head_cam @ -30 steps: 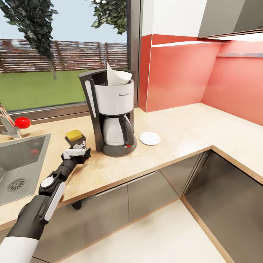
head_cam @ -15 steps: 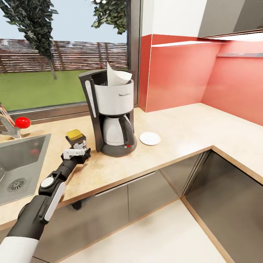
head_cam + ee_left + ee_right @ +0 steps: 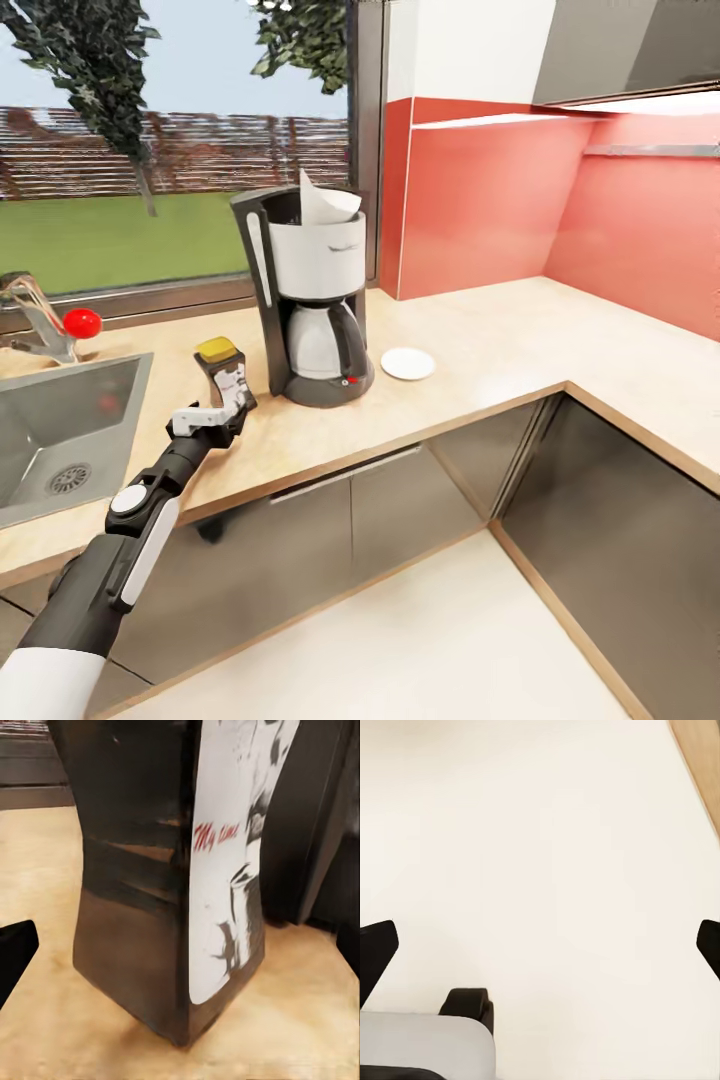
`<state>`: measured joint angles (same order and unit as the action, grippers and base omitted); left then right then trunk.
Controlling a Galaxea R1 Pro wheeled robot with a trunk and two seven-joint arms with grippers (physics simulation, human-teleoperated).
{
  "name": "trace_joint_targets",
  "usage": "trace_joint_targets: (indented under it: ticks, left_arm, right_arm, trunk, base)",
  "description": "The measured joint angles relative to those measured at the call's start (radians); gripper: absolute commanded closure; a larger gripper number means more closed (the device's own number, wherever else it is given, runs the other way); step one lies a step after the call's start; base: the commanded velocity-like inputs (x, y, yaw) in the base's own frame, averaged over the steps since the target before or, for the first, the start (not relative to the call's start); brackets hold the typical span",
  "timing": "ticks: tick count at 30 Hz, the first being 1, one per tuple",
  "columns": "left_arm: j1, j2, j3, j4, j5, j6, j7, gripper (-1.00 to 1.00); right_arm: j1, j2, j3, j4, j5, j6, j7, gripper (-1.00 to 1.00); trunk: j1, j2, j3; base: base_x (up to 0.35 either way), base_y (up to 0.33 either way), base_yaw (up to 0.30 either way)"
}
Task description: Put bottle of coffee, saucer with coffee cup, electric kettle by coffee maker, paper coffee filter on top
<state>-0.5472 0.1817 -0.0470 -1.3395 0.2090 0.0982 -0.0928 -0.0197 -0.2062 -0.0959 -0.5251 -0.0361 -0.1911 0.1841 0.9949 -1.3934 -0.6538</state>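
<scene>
A pale wood-look tabletop (image 3: pixel 480 350) runs under a window and red wall. The bottle of coffee (image 3: pixel 226 375) stands on it beside the coffee maker (image 3: pixel 310 295), upright, yellow top up, dark with a white label. The left hand (image 3: pixel 212 420) sits just in front of it, fingers apart; the right hand (image 3: pixel 540 945) hangs open

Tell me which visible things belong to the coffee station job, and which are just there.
Job things:
bottle of coffee
coffee maker
paper coffee filter
saucer
kitchen countertop
left gripper

Just there:
sink
tap with red knob
</scene>
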Motion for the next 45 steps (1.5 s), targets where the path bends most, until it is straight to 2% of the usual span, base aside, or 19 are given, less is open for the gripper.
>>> trace_joint_targets:
  ticks: [10,14,19,25,33,35,36,39,40,41,42,43,44,45]
  left_arm:
    - [0.000,0.000,0.000,-0.003,0.003,0.000,-0.001,-1.00]
    - [0.000,0.000,-0.001,-0.010,0.051,0.000,-0.006,-1.00]
    - [0.000,0.000,-0.001,-0.017,0.093,0.001,-0.009,-1.00]
    - [0.000,0.000,-0.004,-0.032,0.115,0.004,-0.013,-1.00]
    - [0.000,0.000,-0.008,-0.048,0.119,0.014,-0.028,-1.00]
    - [0.000,0.000,-0.009,-0.049,0.119,0.021,-0.063,-1.00]
    - [0.000,0.000,-0.010,-0.050,0.129,0.042,-0.189,-1.00]
    - [0.001,0.000,-0.011,-0.050,0.161,0.055,-0.307,-1.00]
    - [0.006,0.000,-0.012,-0.050,0.194,0.063,-0.404,-1.00]
    - [0.024,-0.001,-0.030,-0.051,0.217,0.067,-0.513,-1.00]
    - [0.031,-0.001,-0.052,-0.051,0.224,0.067,-0.565,-1.00]
    - [0.036,-0.001,-0.080,-0.051,0.228,0.068,-0.611,-1.00]
    - [0.037,-0.001,-0.095,-0.051,0.230,0.067,-0.631,-1.00]
    - [0.040,-0.001,-0.128,-0.052,0.232,0.067,-0.660,-1.00]
  right_arm:
    - [0.000,0.000,-0.001,0.000,0.000,0.000,0.001,-1.00]
    - [0.000,0.000,-0.003,-0.001,0.000,-0.001,0.001,-1.00]
    - [0.000,0.000,-0.003,-0.001,0.000,-0.001,0.001,-1.00]
    - [0.000,0.000,-0.002,0.000,0.000,0.000,0.002,-1.00]
    - [0.000,0.000,-0.002,0.000,0.000,0.000,0.002,-1.00]
    - [0.000,0.000,-0.002,0.000,0.000,0.000,0.002,-1.00]
    - [0.000,0.000,-0.002,0.000,0.000,0.000,0.001,-1.00]
    - [0.000,0.000,-0.002,0.000,0.000,0.000,0.001,-1.00]
    - [-0.001,0.000,-0.002,0.000,0.000,0.000,0.001,-1.00]
    - [0.000,0.000,-0.002,0.000,0.000,0.000,0.001,-1.00]
    - [0.000,0.000,-0.002,0.000,0.000,0.000,0.001,-1.00]
    - [0.000,0.000,-0.002,0.000,0.000,0.000,0.001,-1.00]
    - [0.000,0.000,-0.002,0.000,0.000,0.000,0.001,-1.00]
    - [0.000,0.000,-0.002,0.000,0.000,0.000,0.001,-1.00]
  trunk:
    - [-0.001,0.000,0.000]
    - [-0.001,0.000,0.000]
    - [-0.001,0.000,0.000]
    - [0.000,0.000,0.000]
    - [0.000,0.000,0.000]
    - [0.000,0.000,0.000]
    - [-0.001,0.000,0.000]
    - [-0.001,0.000,0.000]
    - [-0.001,0.000,0.000]
    - [-0.001,0.000,0.000]
    - [-0.001,0.000,0.000]
    - [-0.001,0.000,0.000]
    - [-0.001,0.000,0.000]
    - [-0.001,0.000,0.000]
  base:
    - [-0.092,0.000,0.000]
    - [-0.004,0.000,0.000]
    - [-0.001,0.000,0.000]
    - [-0.152,0.000,0.000]
    - [-0.097,0.000,0.000]
    - [-0.016,0.000,0.000]
    - [-0.007,0.000,0.000]
    - [-0.004,0.000,0.000]
    - [0.000,0.000,0.000]
    - [0.000,0.000,0.000]
    - [0.000,0.000,0.000]
    - [0.000,0.000,0.000]
    - [0.000,0.000,0.000]
    - [0.000,0.000,0.000]
